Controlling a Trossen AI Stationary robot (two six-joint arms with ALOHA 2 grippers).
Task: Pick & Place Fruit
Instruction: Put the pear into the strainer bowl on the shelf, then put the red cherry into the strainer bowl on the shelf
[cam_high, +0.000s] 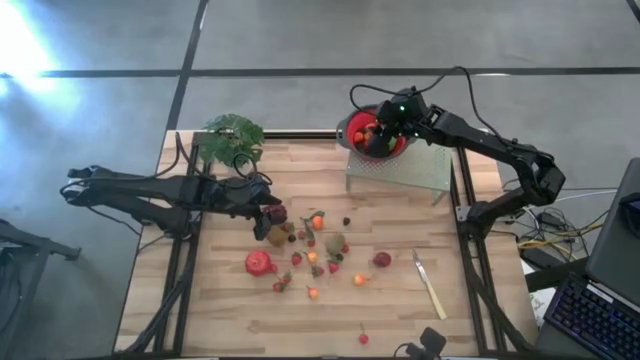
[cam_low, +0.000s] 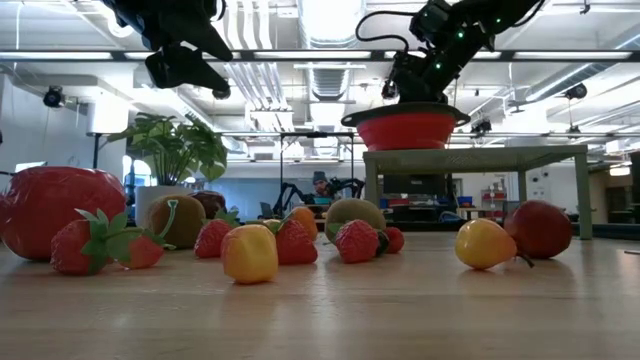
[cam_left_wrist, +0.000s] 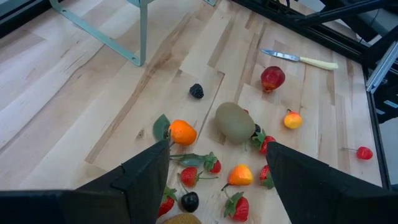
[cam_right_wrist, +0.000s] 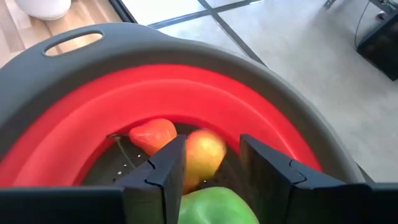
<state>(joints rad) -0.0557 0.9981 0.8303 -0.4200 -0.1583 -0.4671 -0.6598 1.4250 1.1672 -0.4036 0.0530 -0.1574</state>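
A: Fruit (cam_high: 313, 262) lies spread at 6 o'clock on the counter (cam_high: 220, 310). Three pieces sit in the red bowl (cam_right_wrist: 186, 99); the right gripper (cam_right_wrist: 211, 163) has narrow jaws, holding nothing.

B: Lift it straight up. The left gripper (cam_left_wrist: 214, 171), jaws wide, should drop gently around one orange (cam_left_wrist: 182, 132).

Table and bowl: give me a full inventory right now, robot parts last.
loose fruit: roughly twenty, red, orange, brown, green; scattered mid-table
big red fruit: one, left of the scatter
knife: one, pale handle; right of the fruit
potted plant: one, green; back left
bowl: one, red, dark rim; on the green stand
fruit in bowl: at least three, orange-red, yellow, green
left pincer: open above the scatter
right pincer: open over the bowl
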